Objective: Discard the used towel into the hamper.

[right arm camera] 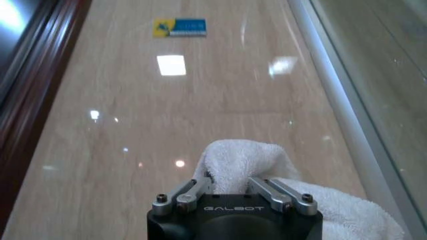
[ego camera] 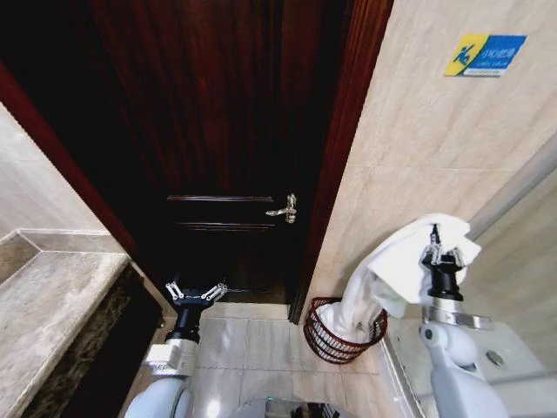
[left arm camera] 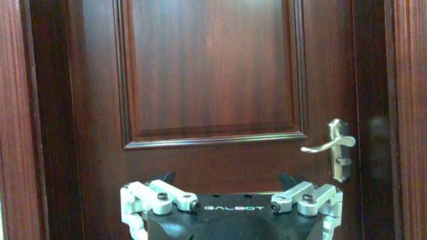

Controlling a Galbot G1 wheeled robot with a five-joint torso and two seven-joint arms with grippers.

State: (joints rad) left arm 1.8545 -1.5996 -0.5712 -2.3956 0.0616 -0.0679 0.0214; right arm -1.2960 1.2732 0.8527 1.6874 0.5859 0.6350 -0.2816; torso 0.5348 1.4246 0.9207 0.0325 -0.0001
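A white towel [ego camera: 396,261] hangs from my right gripper [ego camera: 434,242], which is shut on its upper fold, held up beside the tiled wall. The towel's lower end drapes down into the hamper [ego camera: 324,338], a dark reddish-brown open-weave basket on the floor by the door frame. In the right wrist view the towel [right arm camera: 240,160] bunches between the shut fingers of the right gripper [right arm camera: 230,181]. My left gripper [ego camera: 196,293] is open and holds nothing, low in front of the dark wooden door; the left wrist view shows the same gripper [left arm camera: 230,186] facing the door panel.
The dark door [ego camera: 218,131] with a metal lever handle [ego camera: 285,209] is shut ahead. A marble counter [ego camera: 43,305] runs along the left. A glass partition with a metal rail [ego camera: 513,187] and a white fixture [ego camera: 513,361] stand on the right. A blue sign [ego camera: 485,55] is on the wall.
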